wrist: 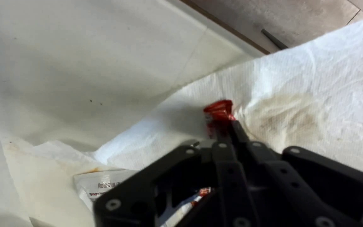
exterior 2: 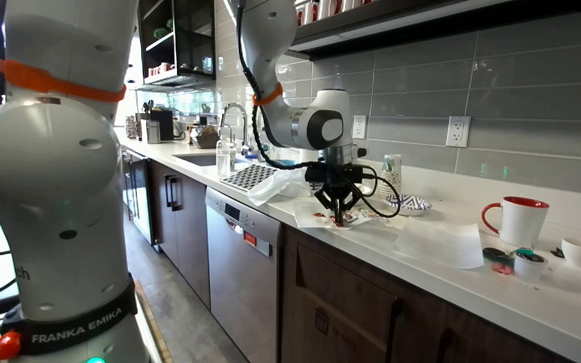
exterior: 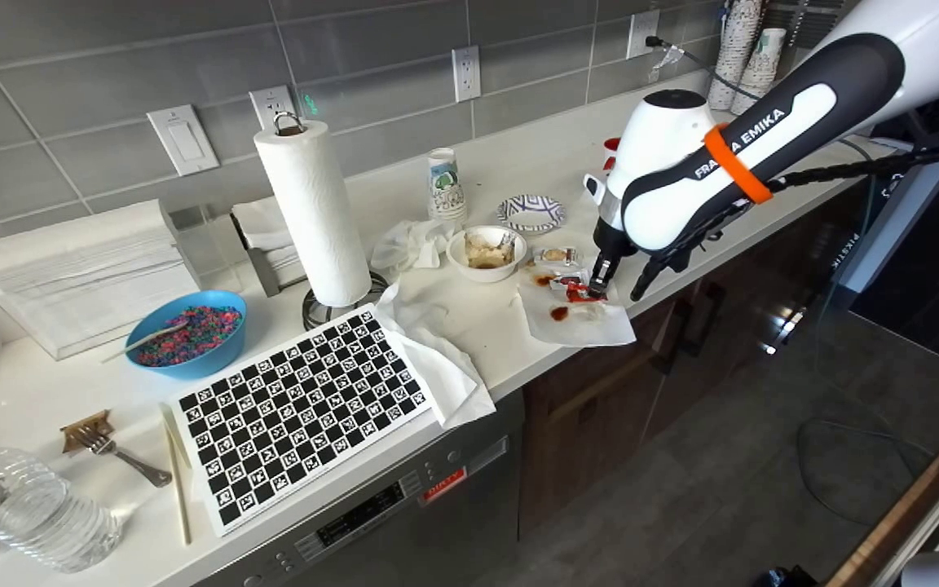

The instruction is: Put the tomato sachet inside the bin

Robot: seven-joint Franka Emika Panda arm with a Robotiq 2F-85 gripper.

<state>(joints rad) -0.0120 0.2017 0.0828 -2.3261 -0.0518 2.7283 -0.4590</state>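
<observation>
Tomato sachet (wrist: 220, 113) was clamped in your gripper (wrist: 230, 132), over the stained paper towel (exterior: 600, 330) that lay on the counter (exterior: 482, 330).

The counter (exterior: 478, 336) carries a checkered board (exterior: 306, 416), blue bowl (exterior: 196, 365) and stained paper (exterior: 593, 331).

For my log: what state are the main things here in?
Tomato sachet, gripped, not binned
Fingers, closed on the sachet
Napkin, stained brown
White bowl beside it, soiled inside
Blue bowl, holding coloured bits
Mug, upright
Paper towel roll, upright
Water bottle, capped
Dishwasher, shut, marked DIRTY
</observation>
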